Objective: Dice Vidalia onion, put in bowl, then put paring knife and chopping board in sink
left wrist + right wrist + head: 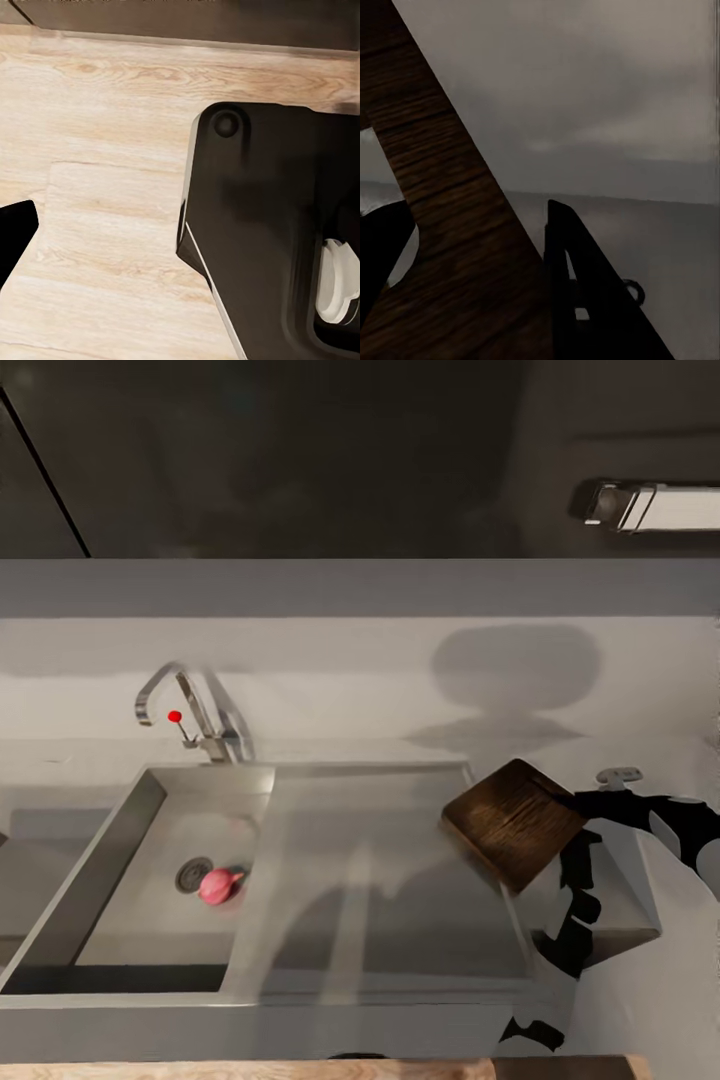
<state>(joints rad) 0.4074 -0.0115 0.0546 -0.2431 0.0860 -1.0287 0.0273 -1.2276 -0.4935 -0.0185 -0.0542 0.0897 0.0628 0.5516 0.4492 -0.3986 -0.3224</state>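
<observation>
The Vidalia onion (217, 885), a small pink-red bulb, lies on the floor of the sink (120, 860) beside the round drain. The dark brown chopping board (513, 822) hangs tilted over the right end of the drainboard. My right gripper (578, 812) is shut on the board's right edge. In the right wrist view the chopping board (450, 195) runs between the two dark fingers of the right gripper (480, 210). One dark fingertip (15, 236) of my left gripper shows above wooden flooring. The paring knife and the bowl are out of view.
A curved chrome faucet (185, 710) with a red dot stands behind the basin. The grey countertop (400, 670) runs to a pale back wall. A small pale object (618, 773) lies behind my right arm. My dark base (277, 225) stands on the wood floor.
</observation>
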